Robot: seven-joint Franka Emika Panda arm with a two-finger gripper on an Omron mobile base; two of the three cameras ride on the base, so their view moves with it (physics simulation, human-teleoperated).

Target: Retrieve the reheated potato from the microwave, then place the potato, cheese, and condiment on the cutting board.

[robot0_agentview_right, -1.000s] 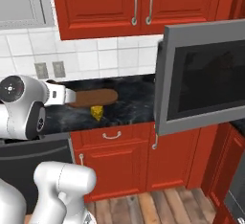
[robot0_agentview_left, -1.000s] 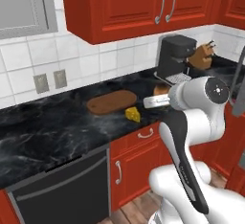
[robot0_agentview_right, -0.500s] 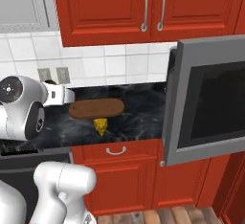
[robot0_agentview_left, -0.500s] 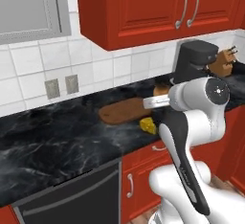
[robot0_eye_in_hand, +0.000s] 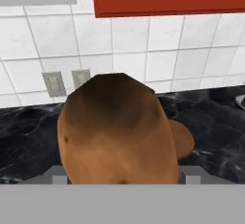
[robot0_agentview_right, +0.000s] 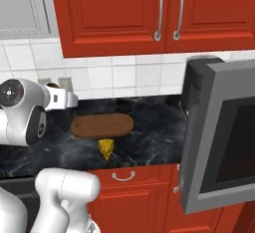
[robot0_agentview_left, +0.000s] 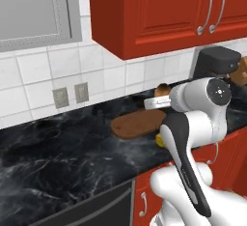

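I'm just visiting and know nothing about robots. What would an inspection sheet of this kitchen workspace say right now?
Surface: black marble counter.
Job's things: potato in the gripper; cutting board bare; cheese on the counter in front of the board; microwave door open.
Clutter: black coffee machine.
Grippers: shut on the potato, above the counter near the board.
Cables: nothing seen.
Surroundings: red cabinets, white tiles, wall outlets.

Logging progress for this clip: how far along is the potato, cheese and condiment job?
Done: the potato is out of the microwave, whose door hangs open. In hand: the hand grips the potato above the counter. Left: the cutting board is bare, and the cheese lies on the counter just in front of it.
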